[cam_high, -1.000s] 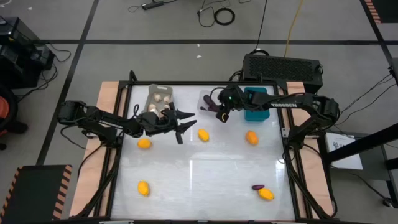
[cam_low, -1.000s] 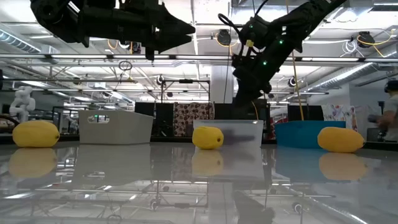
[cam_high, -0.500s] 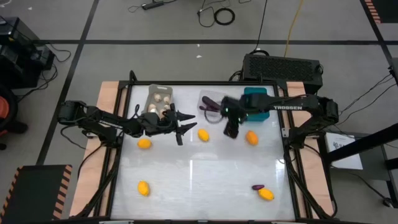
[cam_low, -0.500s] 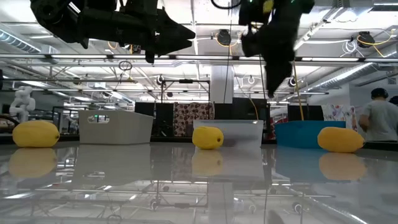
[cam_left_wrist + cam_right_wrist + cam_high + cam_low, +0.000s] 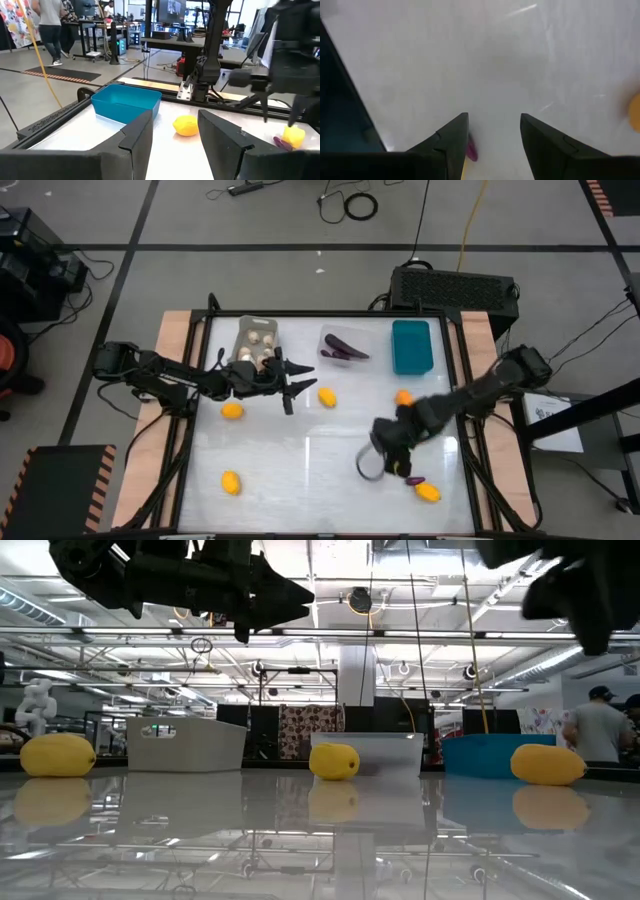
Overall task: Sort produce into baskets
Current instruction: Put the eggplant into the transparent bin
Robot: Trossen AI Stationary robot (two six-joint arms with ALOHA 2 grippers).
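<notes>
My left gripper point(image 5: 296, 386) is open and empty, held above the table beside the grey basket point(image 5: 254, 340), which holds whitish mushroom pieces. My right gripper point(image 5: 388, 463) is open and empty, low over the table's near right part. A small purple eggplant piece point(image 5: 413, 480) lies just beside it and shows next to one finger in the right wrist view point(image 5: 471, 150). A yellow fruit point(image 5: 428, 492) lies on the table next to that piece. The clear basket point(image 5: 345, 346) holds purple pieces. The teal basket point(image 5: 411, 346) stands to its right.
Other yellow fruits lie loose on the table: one near the left gripper point(image 5: 232, 410), one at mid table point(image 5: 327, 396), one at the right point(image 5: 403, 396), one at the near left point(image 5: 231, 481). A black vented box point(image 5: 455, 288) stands behind the table. People stand in the room beyond.
My right gripper has gone quickly from over the clear basket toward the table's near edge, ending beside the purple piece at the near right. The purple pieces stay in the clear basket. My left arm has kept still.
</notes>
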